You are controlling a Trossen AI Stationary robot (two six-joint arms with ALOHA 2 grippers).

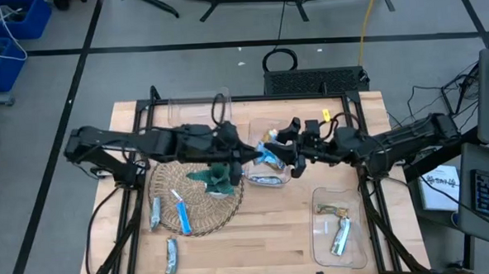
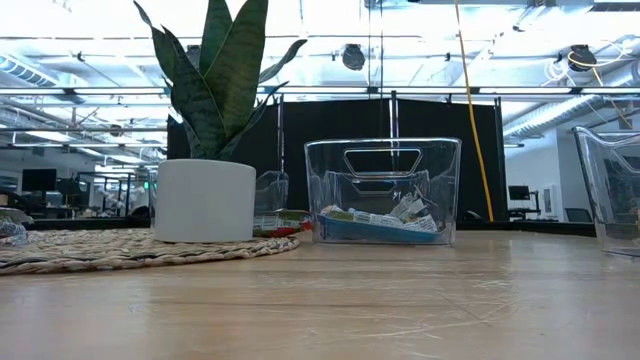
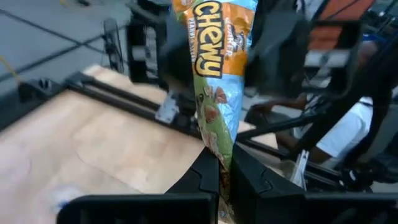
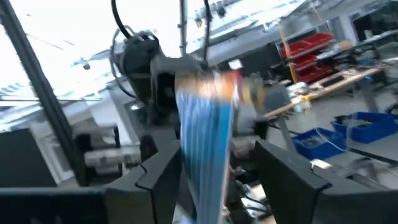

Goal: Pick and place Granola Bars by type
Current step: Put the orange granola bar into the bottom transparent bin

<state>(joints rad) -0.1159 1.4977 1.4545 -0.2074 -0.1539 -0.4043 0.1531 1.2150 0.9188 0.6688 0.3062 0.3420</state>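
My left gripper [image 1: 252,153] is shut on a granola bar [image 3: 214,68] with an orange and light-blue "Chewy" wrapper, held above the middle clear bin [image 1: 256,125]. My right gripper [image 1: 288,156] faces it from the right. It is open, its fingers [image 4: 163,175] on either side of a blue bar [image 4: 205,155]; whether they touch it I cannot tell. The bar shows between both grippers in the high view [image 1: 268,157]. Other bars lie in that bin [image 2: 380,225], on the woven mat [image 1: 182,212] and on the table [image 1: 185,251]. My left gripper pinches the bar's light-blue end [image 3: 222,157] between its two fingers. The bar sticks straight out beyond the fingertips toward the right arm, its orange end [image 3: 208,18] away from the fingers. It is lifted clear of the table.
A potted plant [image 1: 219,178] stands on the woven mat [image 1: 200,226] left of the middle bin. A second clear bin [image 1: 317,196] at the near right holds a greenish-gold bar [image 1: 332,207] and a silver one [image 1: 341,236]. Another clear container [image 2: 610,190] shows at the low view's right.
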